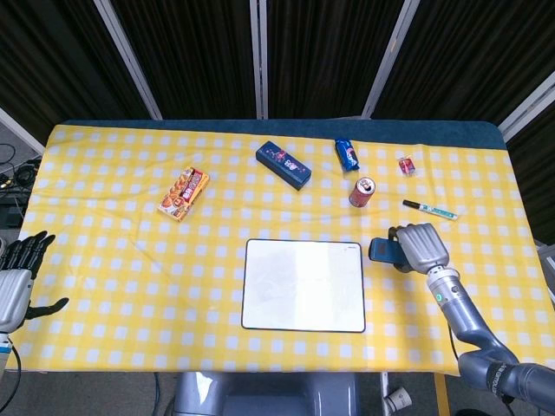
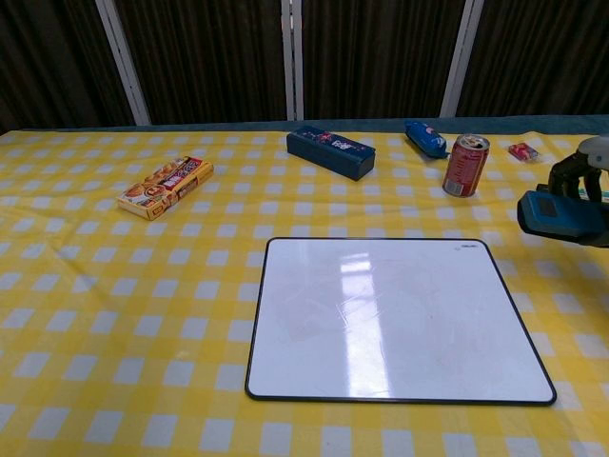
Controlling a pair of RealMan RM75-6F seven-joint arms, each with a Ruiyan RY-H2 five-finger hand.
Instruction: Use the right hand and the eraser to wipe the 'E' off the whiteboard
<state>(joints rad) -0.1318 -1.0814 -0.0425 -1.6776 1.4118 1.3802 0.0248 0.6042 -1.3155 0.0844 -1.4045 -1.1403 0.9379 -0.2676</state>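
The whiteboard (image 1: 303, 285) (image 2: 398, 318) lies flat at the front middle of the table, its white face blank with no letter showing. My right hand (image 1: 417, 246) (image 2: 582, 171) holds the blue eraser (image 1: 382, 251) (image 2: 561, 213) in the air just past the board's right edge, off the board. At the far left edge of the head view my left hand (image 1: 19, 273) hangs open beside the table, holding nothing. The chest view does not show it.
A red can (image 1: 362, 191) (image 2: 464, 165), a blue packet (image 1: 347, 153), a dark blue box (image 1: 283, 164), a small red item (image 1: 406, 165) and a marker (image 1: 429, 209) sit behind the board. An orange snack box (image 1: 184, 193) lies at the left.
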